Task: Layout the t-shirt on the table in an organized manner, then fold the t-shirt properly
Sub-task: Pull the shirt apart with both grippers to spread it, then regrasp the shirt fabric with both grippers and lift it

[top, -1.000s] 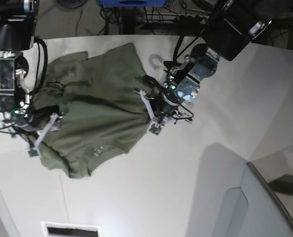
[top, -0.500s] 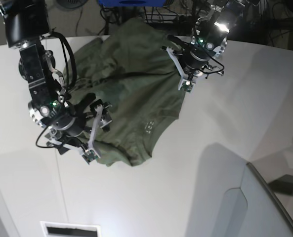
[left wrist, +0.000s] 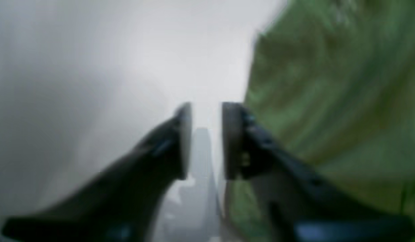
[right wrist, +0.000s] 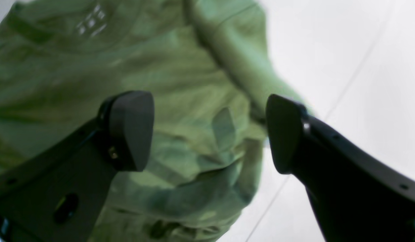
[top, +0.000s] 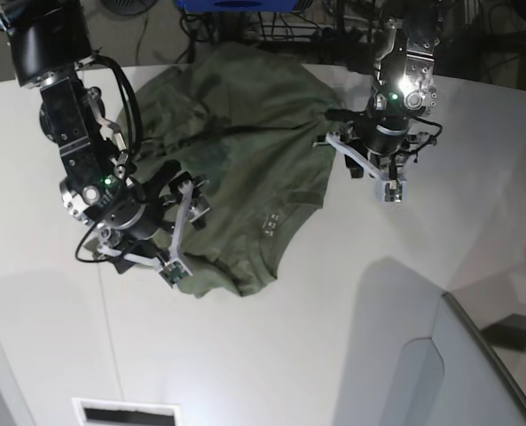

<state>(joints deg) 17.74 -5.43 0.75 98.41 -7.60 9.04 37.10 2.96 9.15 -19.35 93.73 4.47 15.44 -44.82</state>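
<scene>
From the base view's near edge, the bare white table (top: 271,355) runs up to the crumpled hem of the t-shirt (top: 245,169), which lies bunched toward the far left of the tabletop, its top edge reaching the table's far rim. The right gripper (top: 176,232) sits over the shirt's near-left part; its wrist view shows the jaws spread wide with rumpled green folds under the gap and nothing pinched between them. Farther back, the left gripper (top: 372,173) hangs just beside the shirt's right edge, over bare table; in its blurred wrist view the jaws stand a little apart with only pale table showing between them, and the cloth lies off to one side, so it appears to hold nothing. The shirt is soft, light cotton that looks limp and prone to drag and wrinkle rather than slide; it will likely sag from any single pinch. A sound hold would probably be two well-separated points on an outer seam, such as the shoulders or the hem corners, so the fabric can be drawn taut and flat.
</scene>
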